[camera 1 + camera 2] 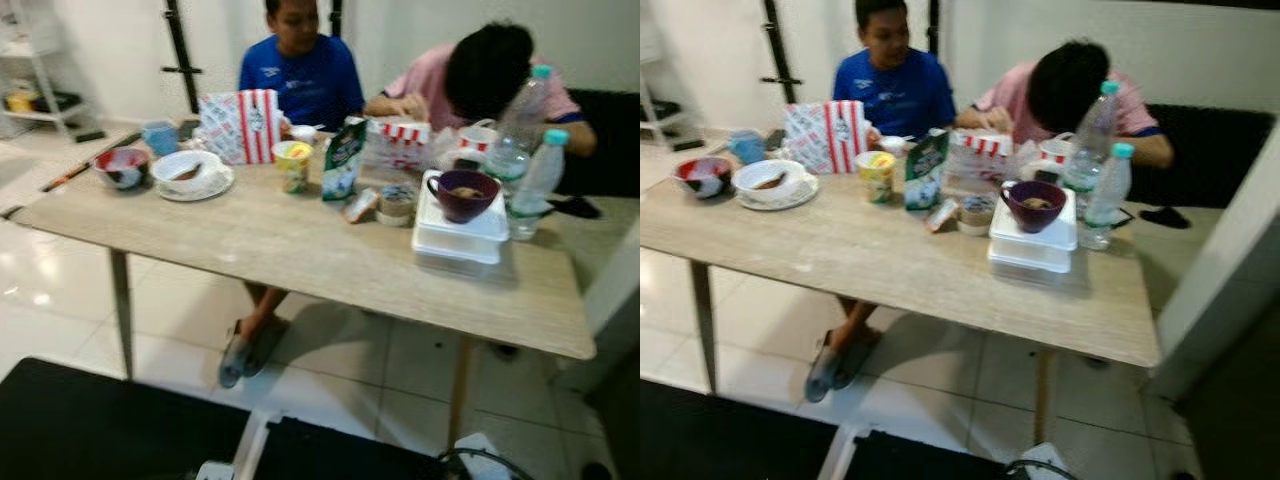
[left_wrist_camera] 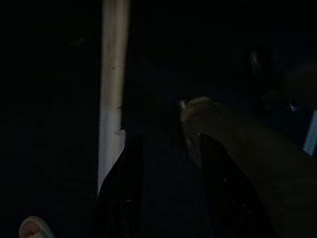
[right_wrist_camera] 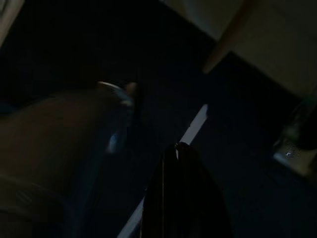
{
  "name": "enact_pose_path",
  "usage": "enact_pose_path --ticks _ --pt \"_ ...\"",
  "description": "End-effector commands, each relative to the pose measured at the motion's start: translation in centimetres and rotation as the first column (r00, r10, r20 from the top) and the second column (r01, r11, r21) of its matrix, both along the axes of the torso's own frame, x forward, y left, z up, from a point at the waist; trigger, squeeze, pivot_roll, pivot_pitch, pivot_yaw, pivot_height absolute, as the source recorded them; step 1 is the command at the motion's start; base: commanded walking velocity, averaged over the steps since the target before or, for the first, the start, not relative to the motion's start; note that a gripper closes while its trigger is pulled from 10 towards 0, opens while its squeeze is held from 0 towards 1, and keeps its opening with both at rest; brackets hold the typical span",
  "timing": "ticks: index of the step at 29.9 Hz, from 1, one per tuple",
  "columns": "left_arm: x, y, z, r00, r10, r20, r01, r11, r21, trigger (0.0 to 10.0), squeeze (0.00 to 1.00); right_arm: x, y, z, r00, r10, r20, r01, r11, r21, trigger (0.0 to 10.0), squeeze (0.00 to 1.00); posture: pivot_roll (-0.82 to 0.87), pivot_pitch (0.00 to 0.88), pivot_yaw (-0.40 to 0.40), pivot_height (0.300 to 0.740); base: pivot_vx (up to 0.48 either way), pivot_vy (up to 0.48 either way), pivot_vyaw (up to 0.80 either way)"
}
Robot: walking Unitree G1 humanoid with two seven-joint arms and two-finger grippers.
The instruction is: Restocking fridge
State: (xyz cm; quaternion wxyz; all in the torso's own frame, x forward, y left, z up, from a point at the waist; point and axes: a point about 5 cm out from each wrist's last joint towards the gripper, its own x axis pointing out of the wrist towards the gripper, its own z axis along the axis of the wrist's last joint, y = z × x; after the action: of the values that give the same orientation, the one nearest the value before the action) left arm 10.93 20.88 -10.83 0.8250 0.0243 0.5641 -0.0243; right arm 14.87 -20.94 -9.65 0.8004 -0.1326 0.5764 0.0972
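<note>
A light wooden table (image 1: 300, 262) stands in front of me with food and drink on it. A green and white carton (image 1: 343, 160) stands upright near the middle, beside a yellow cup (image 1: 292, 165). Two clear water bottles (image 1: 537, 185) with teal caps stand at the right end. A purple bowl (image 1: 463, 195) rests on stacked white containers (image 1: 460, 238). My left gripper (image 2: 163, 163) and right gripper (image 3: 181, 148) hang low in deep shade, away from the table.
Two people sit at the far side, one in blue (image 1: 305, 75), one in pink (image 1: 480, 75) bent over the table. A red-striped bag (image 1: 240, 125), two bowls, one on a plate, and a blue cup (image 1: 158, 136) sit at the left. A black mat (image 1: 90, 420) lies near my feet.
</note>
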Motion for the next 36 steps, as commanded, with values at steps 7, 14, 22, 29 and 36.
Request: enact_pose_path --ticks 7,14,22,29,36 --pt "0.51 0.21 0.18 1.000 -0.001 0.014 0.001 1.000 0.011 10.0 0.00 0.06 -0.42 0.09 1.000 -0.001 0.003 0.001 1.000 -0.024 10.0 0.00 0.01 0.000 0.034 0.740 0.000 0.000 -0.79" --pt "0.48 0.26 0.16 1.000 0.001 0.010 -0.002 1.000 0.019 10.0 0.00 0.08 -0.51 0.10 1.000 0.006 0.001 -0.006 0.999 -0.041 10.0 0.00 0.01 0.000 0.035 0.740 0.000 0.000 -0.79" --pt "0.54 0.20 0.18 1.000 -0.001 0.010 0.001 1.000 0.012 10.0 0.00 0.19 -0.51 0.14 1.000 -0.010 0.015 0.011 0.999 -0.035 10.0 0.00 0.01 0.000 0.036 0.740 0.000 0.000 -0.10" --pt "0.41 0.15 0.12 1.000 0.007 -0.002 -0.007 1.000 0.002 10.0 0.00 0.20 -0.49 0.14 1.000 -0.006 0.015 0.007 0.999 -0.034 10.0 0.00 0.01 0.000 0.036 0.740 0.000 -0.357 0.00" --pt "0.43 0.26 0.14 1.000 0.022 0.004 -0.022 1.000 0.015 10.0 0.00 0.18 -0.48 0.14 1.000 -0.004 0.011 0.005 1.000 -0.031 10.0 0.00 0.01 0.000 0.036 0.740 0.000 -0.270 0.00"
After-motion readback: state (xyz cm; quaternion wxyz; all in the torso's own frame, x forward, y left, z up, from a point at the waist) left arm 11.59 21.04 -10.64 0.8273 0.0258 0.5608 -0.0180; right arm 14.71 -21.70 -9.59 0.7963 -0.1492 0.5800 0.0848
